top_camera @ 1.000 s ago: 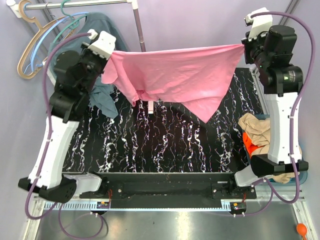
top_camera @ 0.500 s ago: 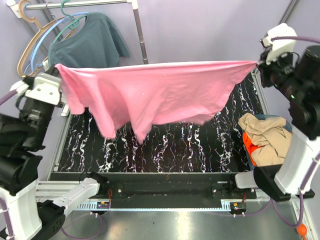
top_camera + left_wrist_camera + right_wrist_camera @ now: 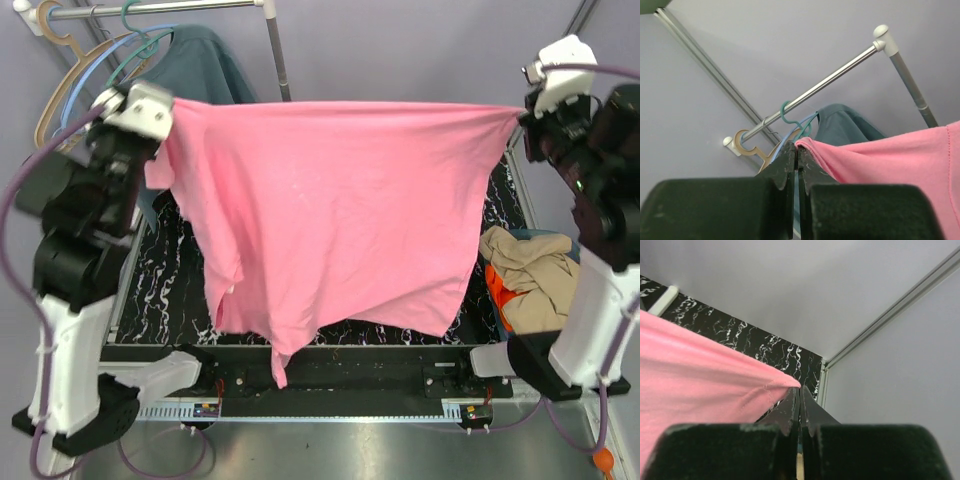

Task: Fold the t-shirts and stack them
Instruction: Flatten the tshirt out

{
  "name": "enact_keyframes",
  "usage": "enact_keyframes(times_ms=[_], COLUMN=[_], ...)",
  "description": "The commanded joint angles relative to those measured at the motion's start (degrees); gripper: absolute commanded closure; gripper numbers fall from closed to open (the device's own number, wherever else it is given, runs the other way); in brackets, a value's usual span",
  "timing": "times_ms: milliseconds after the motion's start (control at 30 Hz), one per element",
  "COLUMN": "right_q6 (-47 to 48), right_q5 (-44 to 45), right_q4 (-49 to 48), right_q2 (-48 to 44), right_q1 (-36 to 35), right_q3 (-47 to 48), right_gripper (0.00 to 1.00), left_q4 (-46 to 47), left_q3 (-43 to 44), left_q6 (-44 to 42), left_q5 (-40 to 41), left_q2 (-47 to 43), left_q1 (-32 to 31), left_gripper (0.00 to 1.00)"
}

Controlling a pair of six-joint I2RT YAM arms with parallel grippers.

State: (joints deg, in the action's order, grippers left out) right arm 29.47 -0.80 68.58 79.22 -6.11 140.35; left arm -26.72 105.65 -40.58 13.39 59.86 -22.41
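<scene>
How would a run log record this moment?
left gripper: shut on bright pink cotton t-shirt | right gripper: shut on it | shirt: hanging spread between them

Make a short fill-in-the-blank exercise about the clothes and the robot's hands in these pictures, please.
1. The left hand and the right hand both grip the soft ____ cotton t-shirt.
2. The crumpled tan-beige t-shirt and the orange t-shirt lie at the ____ edge of the black marbled table.
3. The dusty teal-blue shirt hangs from the metal rail at the far ____ corner.
Missing words: pink; right; left.
</scene>
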Motion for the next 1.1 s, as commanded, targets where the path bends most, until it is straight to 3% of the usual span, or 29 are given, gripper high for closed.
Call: enact_keyframes(times_ms=[0,200,267,367,467,667,700,900,1067], right_q6=[1.81,2.78,3.22,3.05,1.82,-0.81,-1.00,-2.14,-0.91], right_q5=[8.79,12.31,13.45,13.90,12.76,8.19,7.22,-1.92,-5.97], right_q4=[-8.01,-9.86,-10.91,-13.81,-15.75,-18.56,-18.83,-20.50,-19.71], right_q2=[7.16,20.07,21.32,20.01,14.15,2.27,-1.57,-15.14,-21.81], right_q1=[0.57,0.57,0.66,0.57,0.57,0.66,0.57,0.40,0.13], right_q3=[2.45,20.27,22.32,19.97,10.25,-13.05,-21.44,-57.78,-77.82], right_gripper=[1.00,1.00,1.00,1.00,1.00,1.00,1.00,1.00,1.00], left_q4=[10.99,9.15,8.53,8.53,10.28,12.75,12.05,0.45,-12.02], left_q3=[5.08,23.09,28.29,29.53,21.30,-10.50,-18.55,-47.67,-57.30], left_q6=[-2.76,1.55,1.55,1.03,1.29,3.05,2.96,-0.64,-1.43], left_q5=[6.83,5.16,5.51,5.95,4.64,-0.81,-2.47,-9.42,-13.12], left_q2=[9.37,21.87,24.68,24.44,18.65,0.72,-1.39,-13.53,-18.37], left_q1=[3.77,9.40,9.84,10.02,9.93,9.85,9.76,7.22,1.77], left_gripper=[1.00,1.00,1.00,1.00,1.00,1.00,1.00,1.00,1.00])
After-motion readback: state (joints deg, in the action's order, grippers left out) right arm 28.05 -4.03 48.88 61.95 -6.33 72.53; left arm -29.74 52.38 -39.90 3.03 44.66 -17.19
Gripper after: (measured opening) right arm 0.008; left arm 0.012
